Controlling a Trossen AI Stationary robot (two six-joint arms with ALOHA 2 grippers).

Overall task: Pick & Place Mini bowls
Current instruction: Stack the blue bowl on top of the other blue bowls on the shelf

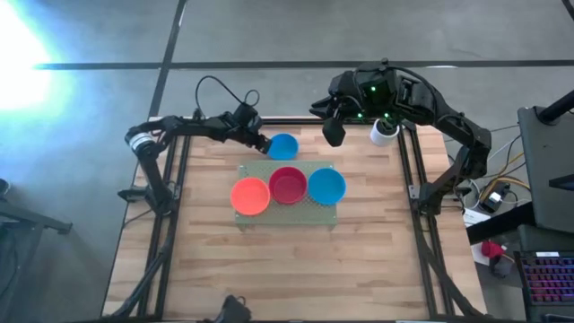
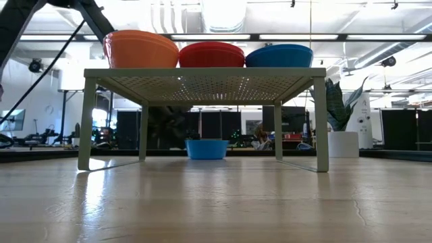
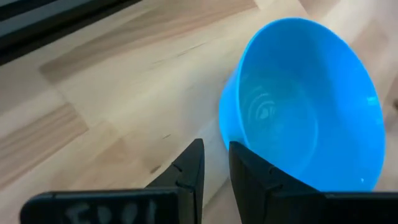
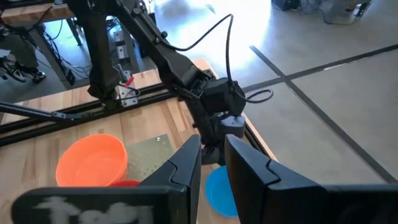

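Left gripper (image 3: pixel 214 168): fingers nearly together with a thin gap, nothing between them, low over the wooden table (image 1: pixel 269 269).
Loose blue mini bowl (image 3: pixel 305 106): on the table just beside the left fingertips; one finger (image 3: pixel 249 174) lies against its outer wall.
Pale green perforated stand (image 1: pixel 325 213): just in front of that bowl.
On the stand: orange mini bowl (image 1: pixel 250 196), red mini bowl (image 1: pixel 288 185), second blue mini bowl (image 1: pixel 326 185), side by side, neighbours touching.
Right gripper (image 1: pixel 334 133): raised near the table's rear edge, well apart from every bowl; fingers close together, empty.
White pot (image 1: pixel 384 134): beside the right arm.
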